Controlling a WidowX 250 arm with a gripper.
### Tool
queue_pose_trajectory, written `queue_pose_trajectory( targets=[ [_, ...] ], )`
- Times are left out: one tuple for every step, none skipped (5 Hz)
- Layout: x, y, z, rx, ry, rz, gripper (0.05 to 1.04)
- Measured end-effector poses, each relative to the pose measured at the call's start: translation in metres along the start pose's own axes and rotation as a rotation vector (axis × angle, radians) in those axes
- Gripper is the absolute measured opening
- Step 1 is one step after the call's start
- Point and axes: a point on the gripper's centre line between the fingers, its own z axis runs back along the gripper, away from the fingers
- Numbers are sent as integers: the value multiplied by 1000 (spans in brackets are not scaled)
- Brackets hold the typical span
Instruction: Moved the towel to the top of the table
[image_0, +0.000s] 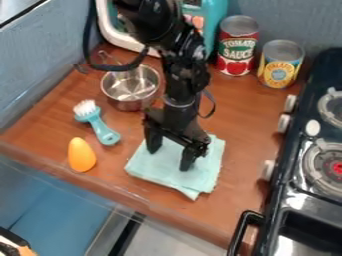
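The black gripper (171, 154) hangs down from the top edge with its two fingers spread apart, so it is open. Directly beneath it lies the folded light-green towel (175, 174), flat on the wooden table (244, 130) near its front edge. The fingertips are at the towel's surface or just above it; which of the two cannot be told. Part of the towel's back side is hidden behind the gripper.
Left of the arm are a metal pot (131, 87), a teal brush (100, 125) and an orange egg-shaped object (81, 155). Two cans (237, 47) (280, 65) stand at the back right, beside a teal toy appliance (215, 20). A black stove (310, 200) borders the right side.
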Motion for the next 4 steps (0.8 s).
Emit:
queue_pose_trajectory(
  targets=[
    [30,-7,0,-15,-14,2,1000],
    [65,-11,0,-19,-27,2,1000],
    [100,-11,0,-9,-41,-1,1000],
    [121,-10,-2,5,-43,-6,999]
  ],
)
